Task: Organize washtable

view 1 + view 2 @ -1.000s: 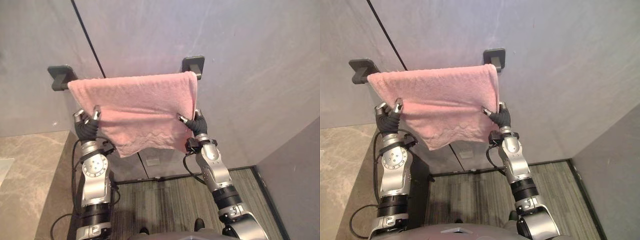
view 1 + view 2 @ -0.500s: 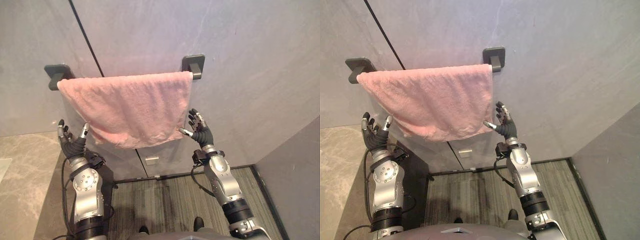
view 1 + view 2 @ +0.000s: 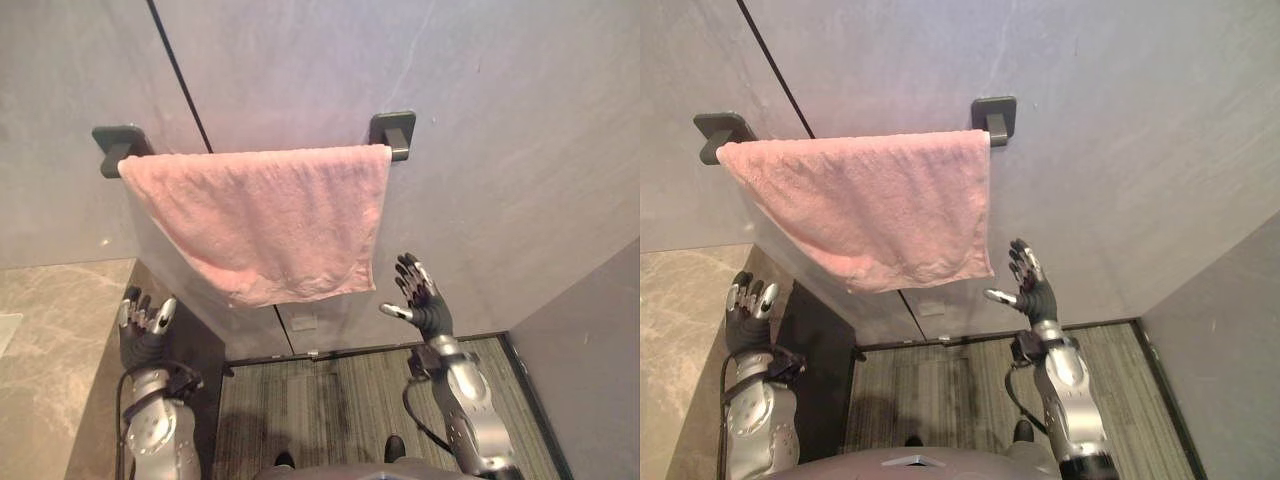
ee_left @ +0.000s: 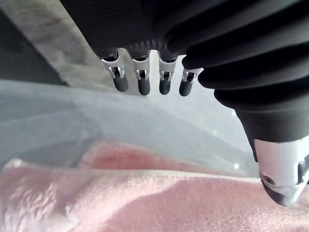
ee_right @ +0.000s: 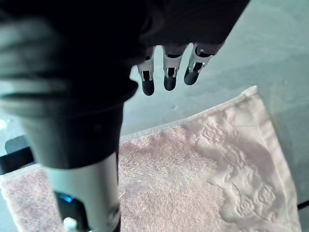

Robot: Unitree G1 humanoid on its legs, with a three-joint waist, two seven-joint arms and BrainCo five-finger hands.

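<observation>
- Hanging against the grey wall (image 3: 480, 120), a pink towel (image 3: 270, 215) is draped between two dark brackets (image 3: 393, 132), its lower edge slanted.
- A marble desk (image 3: 50, 340) is seen at lower left.
- The right robot hand (image 3: 422, 303) is held below the towel's right corner, fingers spread, touching nothing.
- The left robot hand (image 3: 146, 330) is raised beside the desk, fingers straight, empty.

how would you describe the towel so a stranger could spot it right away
Start at the grey wall straight ahead, where a dark towel rail is fixed on two brackets. Draped over that rail is the pink towel. It is the only pink, soft thing in view, and its lower edge hangs uneven.
</observation>
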